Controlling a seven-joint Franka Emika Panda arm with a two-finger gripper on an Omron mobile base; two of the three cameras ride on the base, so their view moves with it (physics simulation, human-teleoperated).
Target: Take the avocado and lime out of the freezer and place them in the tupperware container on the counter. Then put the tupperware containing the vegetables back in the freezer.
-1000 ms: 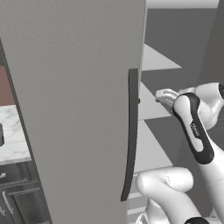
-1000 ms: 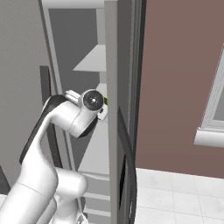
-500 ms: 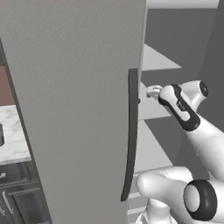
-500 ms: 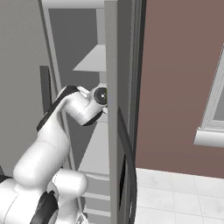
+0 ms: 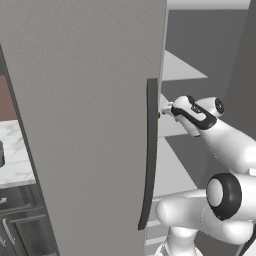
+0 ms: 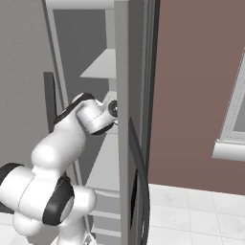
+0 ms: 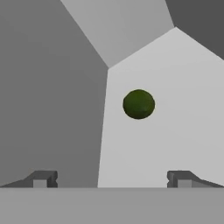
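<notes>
The gripper point(image 7: 112, 179) reaches into the freezer point(image 5: 90, 125) with jaws spread wide, grasping nothing; one round green fruit point(image 7: 138, 104) sits ahead on a pale shelf point(image 7: 175, 109). Being round, it may roll off if nudged.

Your backdrop: a plain rendered kitchen corner.
You see a reddish-brown wall point(image 6: 191, 86), a white window frame point(image 6: 233, 124) at right, and pale floor tiles point(image 6: 191, 215) below.
</notes>
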